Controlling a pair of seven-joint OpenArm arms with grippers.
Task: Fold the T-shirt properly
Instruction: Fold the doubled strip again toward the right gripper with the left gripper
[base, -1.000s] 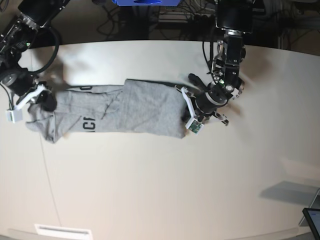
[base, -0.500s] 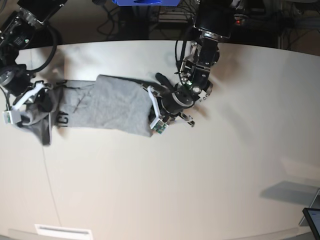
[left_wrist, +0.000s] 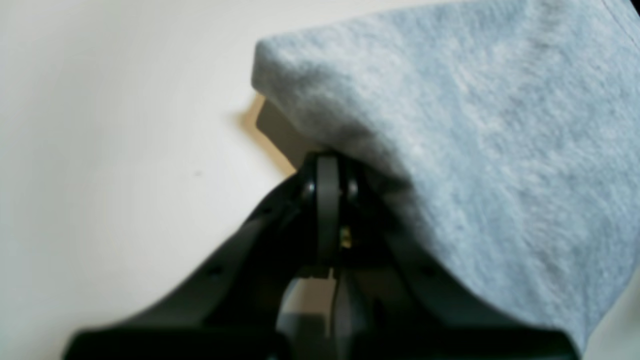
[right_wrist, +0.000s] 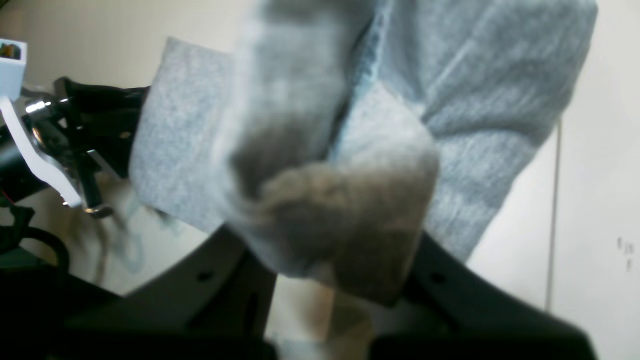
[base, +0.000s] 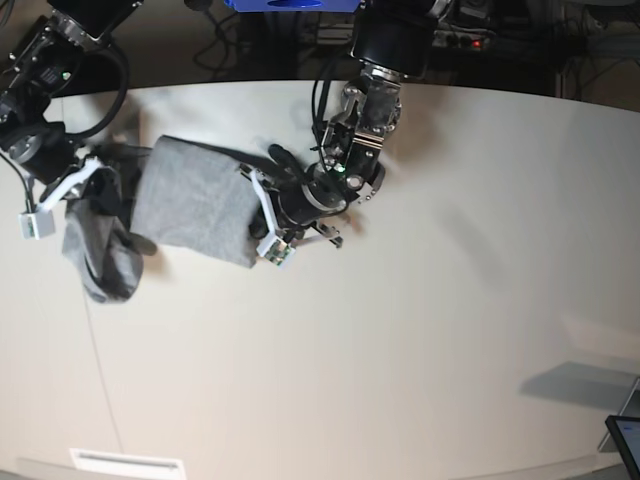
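Note:
The heather-grey T-shirt (base: 190, 205) lies bunched at the table's left, one layer drawn over the rest. My left gripper (base: 252, 212) is shut on the shirt's right edge. In the left wrist view the fingertips (left_wrist: 327, 167) pinch under the grey cloth (left_wrist: 475, 150), which is lifted off the table. My right gripper (base: 88, 192) is shut on the shirt's left end, and a wad of fabric (base: 108, 262) hangs below it. In the right wrist view the cloth (right_wrist: 475, 100) covers only the tips of the gripper's dark jaws. No lettering shows.
The cream table (base: 420, 330) stretches to the right and front. A blue box (base: 290, 4) and cables sit behind the far edge. A white label (base: 125, 462) lies at the front left, a dark screen corner (base: 625, 440) at the front right.
My left gripper has carried the shirt's right edge far to the left, over the rest. The shirt is much shorter and the lettering is covered. The right gripper has lifted its end slightly.

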